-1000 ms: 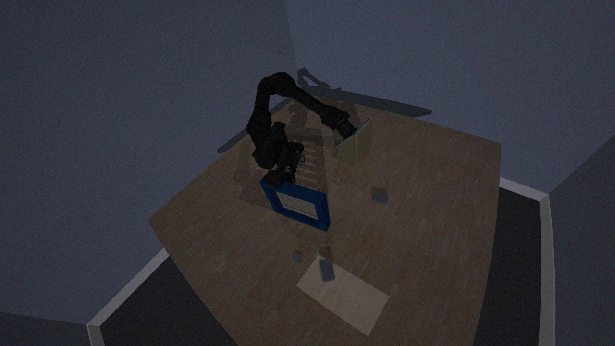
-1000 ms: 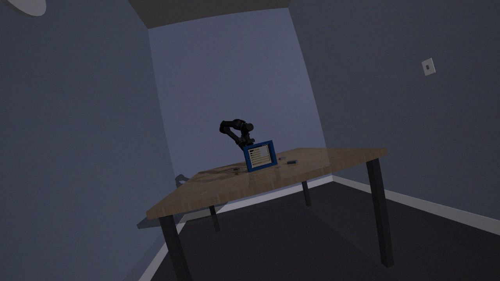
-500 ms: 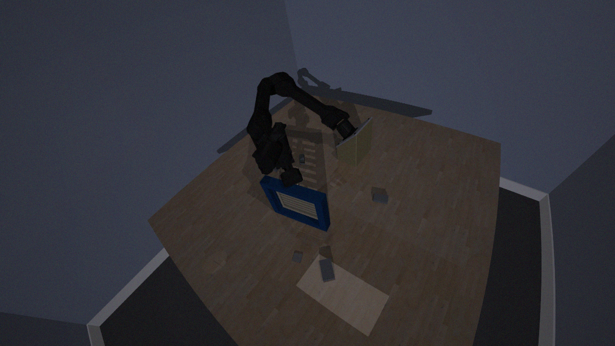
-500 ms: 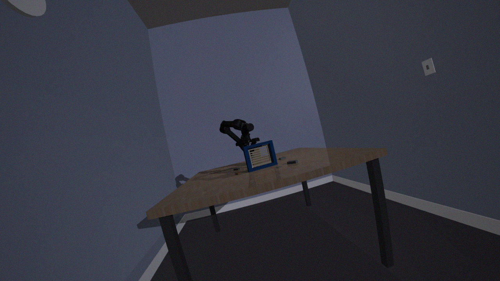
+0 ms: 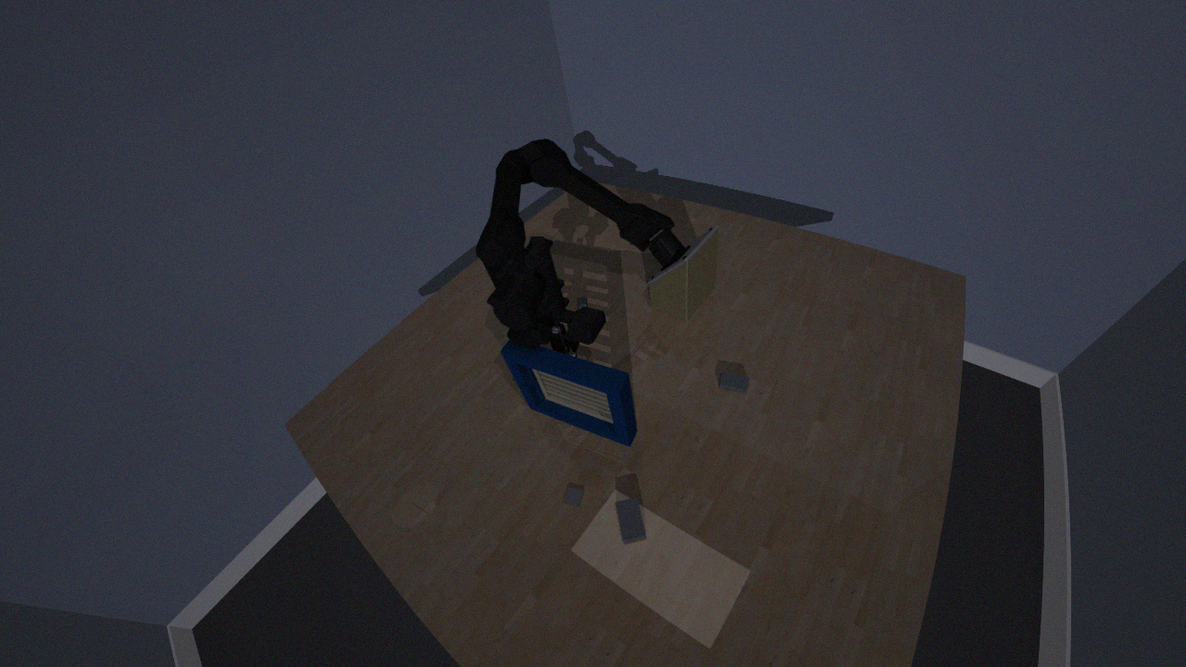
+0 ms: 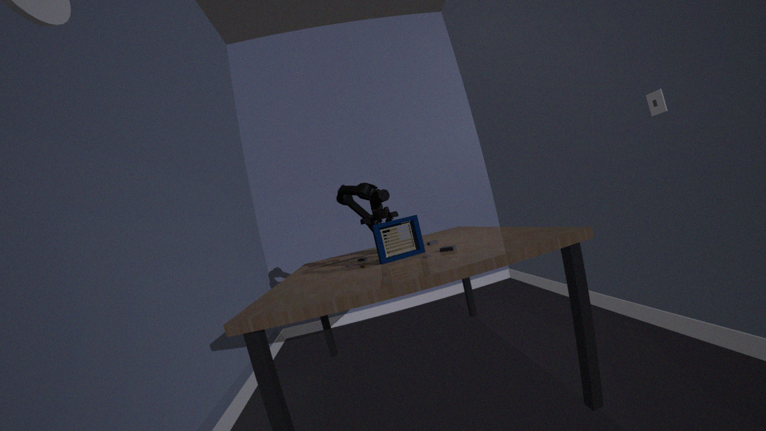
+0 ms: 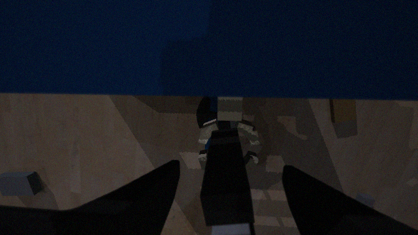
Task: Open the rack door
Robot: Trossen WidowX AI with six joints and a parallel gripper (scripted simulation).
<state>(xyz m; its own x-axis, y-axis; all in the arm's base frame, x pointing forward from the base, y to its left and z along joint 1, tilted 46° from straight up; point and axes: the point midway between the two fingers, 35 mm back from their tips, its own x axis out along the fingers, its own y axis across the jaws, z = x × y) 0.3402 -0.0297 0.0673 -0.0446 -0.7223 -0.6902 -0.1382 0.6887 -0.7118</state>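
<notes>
The blue frame (image 5: 625,406) (image 6: 419,234) (image 7: 130,49) stands upright on the table. The cream slatted door (image 5: 576,396) (image 6: 396,245) shows inside it and looks closed or nearly closed. In the wrist view the black handle (image 7: 226,179) stands out from a pale mount (image 7: 230,108) on the arm's side of the frame. My gripper (image 5: 567,342) (image 6: 382,218) (image 7: 230,170) is open, with one finger on each side of the handle and a visible gap on both sides. How far the handle is turned cannot be told. The top view does not show it clearly.
Small grey blocks (image 5: 734,380) (image 5: 630,522) (image 5: 572,495) (image 6: 447,248) (image 7: 19,183) lie around the frame. A brown-orange block (image 7: 344,111) lies at the right in the wrist view. The arm's base stands by a pale yellow-green box (image 5: 700,278). A pale sheet (image 5: 672,580) lies toward the front.
</notes>
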